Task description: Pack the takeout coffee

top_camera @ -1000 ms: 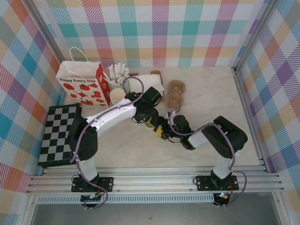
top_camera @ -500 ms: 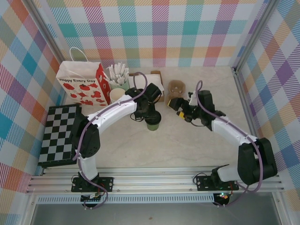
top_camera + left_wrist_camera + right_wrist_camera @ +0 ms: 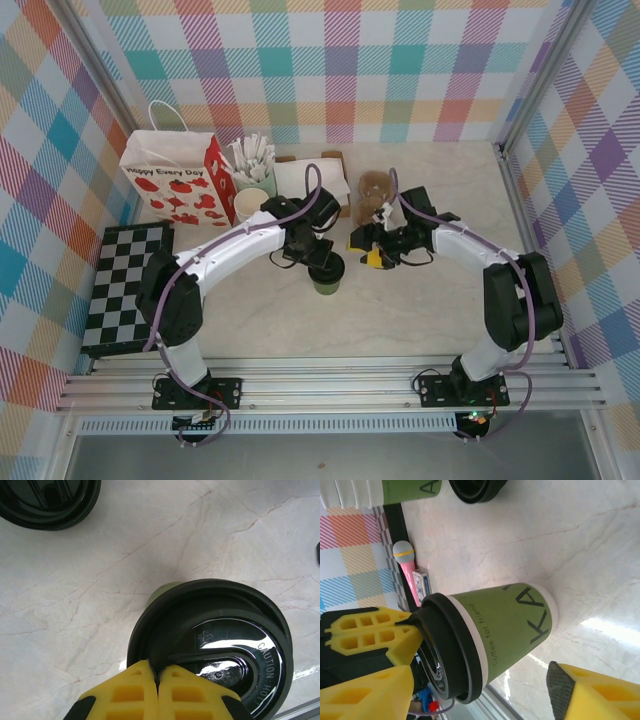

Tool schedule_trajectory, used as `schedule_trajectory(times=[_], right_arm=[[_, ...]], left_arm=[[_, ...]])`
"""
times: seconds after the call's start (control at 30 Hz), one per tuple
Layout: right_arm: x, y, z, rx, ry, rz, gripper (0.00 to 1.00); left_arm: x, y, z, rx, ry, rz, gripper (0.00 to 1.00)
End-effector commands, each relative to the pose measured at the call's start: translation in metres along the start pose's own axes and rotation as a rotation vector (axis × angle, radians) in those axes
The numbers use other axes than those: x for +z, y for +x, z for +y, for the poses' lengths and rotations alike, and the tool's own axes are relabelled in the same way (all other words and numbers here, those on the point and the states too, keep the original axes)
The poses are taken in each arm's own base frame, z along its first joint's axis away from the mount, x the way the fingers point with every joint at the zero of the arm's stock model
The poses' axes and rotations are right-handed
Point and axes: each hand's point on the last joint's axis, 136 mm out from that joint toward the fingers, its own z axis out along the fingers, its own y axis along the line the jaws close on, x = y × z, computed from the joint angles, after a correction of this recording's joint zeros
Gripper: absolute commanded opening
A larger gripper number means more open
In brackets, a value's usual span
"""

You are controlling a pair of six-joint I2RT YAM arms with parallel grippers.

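- Cup (image 3: 326, 283): green, upright on the table (image 3: 150, 545), mid-table between the two grippers; black lid (image 3: 225, 645) on top, seated all round as far as the left wrist view shows
- Left gripper (image 3: 157, 672): fingers (image 3: 125, 695) pressed together with nothing between them; tips rest on the near rim of the lid, likely to press it down or steady the cup from above
- Right gripper (image 3: 368, 252): just beside the cup on its right; fingers (image 3: 600, 700) apart, one to each side of the cup wall in the right wrist view, gripping nothing; bare table shows between the cup's base and one finger, so no hold yet
- Likely step: side grasp by the right gripper while the left guards the cup against tipping
- Bag (image 3: 170, 180): white, strawberry print, upright at the back left, well apart from the cup; probable place for packing
- Carrier (image 3: 376, 190): brown, at the back, near the right gripper; the other possible place
- Spare lid (image 3: 47, 502): black, on the table near the cup, untouched
- Risk: a squeeze on the paper wall could pop the lid or tilt the cup under the left tips
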Motion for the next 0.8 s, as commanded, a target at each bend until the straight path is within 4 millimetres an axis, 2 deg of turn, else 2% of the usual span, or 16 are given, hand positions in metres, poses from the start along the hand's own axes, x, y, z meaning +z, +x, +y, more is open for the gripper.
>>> schedule_trajectory(times=[0.0,0.2,0.33,0.43,0.5,0.53,0.63,0.7,0.77], right_arm=[[0.008,0.008,0.011,-0.024,-0.038,0.063,0.68],[0.023,0.011,-0.012,0.041,0.021,0.063,0.61],[0.029,0.014,-0.025,0.086,0.049,0.063,0.6],[0.021,0.011,-0.009,0.028,0.018,0.026,0.68],[0.008,0.006,0.008,-0.043,0.013,-0.014,0.76],[0.003,0.005,0.014,-0.076,0.016,-0.025,0.79],[-0.006,0.005,0.022,-0.13,0.031,-0.039,0.85],[-0.006,0.006,0.021,-0.133,0.037,-0.036,0.86],[-0.005,0.007,0.018,-0.126,0.046,-0.031,0.88]], left_arm=[[0.0,-0.001,-0.007,0.063,0.014,-0.042,0.0],[0.008,0.004,-0.004,0.057,0.005,-0.035,0.0],[0.01,0.005,-0.006,0.042,0.012,-0.024,0.01],[0.003,0.003,-0.009,0.033,0.029,-0.035,0.12],[-0.01,-0.003,-0.011,0.026,0.044,-0.069,0.3],[-0.016,-0.005,-0.01,0.019,0.042,-0.083,0.35],[-0.031,-0.012,-0.012,0.011,0.05,-0.106,0.39],[-0.035,-0.014,-0.015,0.004,0.066,-0.115,0.43],[-0.035,-0.015,-0.016,-0.003,0.074,-0.114,0.43]])
